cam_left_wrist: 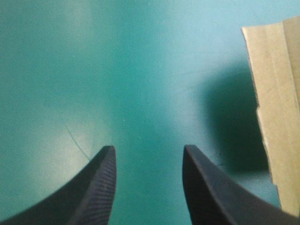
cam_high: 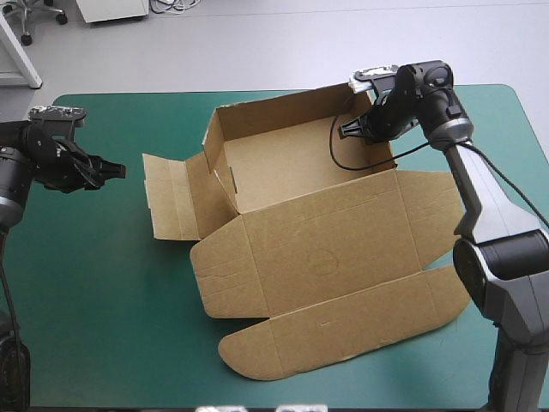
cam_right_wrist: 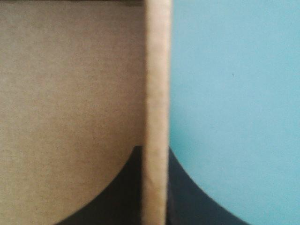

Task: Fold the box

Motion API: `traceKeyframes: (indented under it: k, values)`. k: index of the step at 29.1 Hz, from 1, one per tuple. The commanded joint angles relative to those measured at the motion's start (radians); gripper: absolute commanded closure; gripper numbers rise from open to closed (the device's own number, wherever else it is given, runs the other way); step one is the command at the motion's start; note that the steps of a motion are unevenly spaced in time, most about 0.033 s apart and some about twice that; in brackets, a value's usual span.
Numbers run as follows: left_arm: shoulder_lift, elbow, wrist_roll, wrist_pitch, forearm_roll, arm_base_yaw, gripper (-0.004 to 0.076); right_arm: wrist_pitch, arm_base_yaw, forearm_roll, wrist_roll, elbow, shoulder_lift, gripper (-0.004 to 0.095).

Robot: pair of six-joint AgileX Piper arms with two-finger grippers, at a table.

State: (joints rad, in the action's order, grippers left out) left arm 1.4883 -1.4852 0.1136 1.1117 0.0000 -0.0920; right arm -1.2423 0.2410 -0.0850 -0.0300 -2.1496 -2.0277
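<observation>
Lid (cam_high: 330,257): flat on the bench (cam_high: 94,309), its rounded flap nearest the camera.
Box (cam_high: 292,159): brown, mid-bench toward the far edge; far and left walls raised, side flap (cam_high: 171,206) sticking out to the left, off the bench.
Right claw (cam_high: 347,130): clenched on the right wall, one black finger each side.
Left claw (cam_left_wrist: 147,157): released, over bare teal-green bench, just beside the side flap.
</observation>
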Motion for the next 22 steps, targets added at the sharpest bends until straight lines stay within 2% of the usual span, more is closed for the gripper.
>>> traceKeyframes:
  k: [1, 6, 9, 12, 14, 17, 19, 22]
  values:
    - [-0.043, -0.026, -0.015, -0.067, -0.006, 0.003, 0.0388, -0.007, 0.000, -0.012, 0.006, -0.037, 0.142, 0.0927]
    - [-0.049, -0.024, -0.027, -0.119, -0.011, -0.017, 0.0388, -0.007, -0.004, -0.010, 0.006, -0.037, 0.227, 0.0927]
    - [-0.049, 0.019, -0.061, -0.200, -0.051, -0.067, 0.0388, -0.007, -0.011, -0.001, 0.006, -0.037, 0.272, 0.0927]
    - [-0.047, 0.098, -0.032, -0.281, -0.166, -0.129, 0.0388, -0.007, -0.021, 0.009, 0.010, -0.037, 0.310, 0.0927]
    - [-0.043, 0.165, 0.044, -0.326, -0.295, -0.165, 0.0388, -0.007, -0.029, 0.005, 0.010, -0.037, 0.330, 0.0927]
    - [-0.017, 0.254, 0.271, -0.352, -0.603, -0.205, 0.0388, -0.007, -0.038, -0.005, 0.010, -0.037, 0.355, 0.0927]
    - [0.008, 0.292, 0.448, -0.329, -0.829, -0.215, 0.0388, -0.007, -0.038, -0.011, 0.010, -0.037, 0.364, 0.0927]
    - [0.056, 0.313, 0.687, -0.223, -1.092, -0.215, 0.0388, -0.007, -0.038, -0.026, 0.010, -0.037, 0.370, 0.0927]
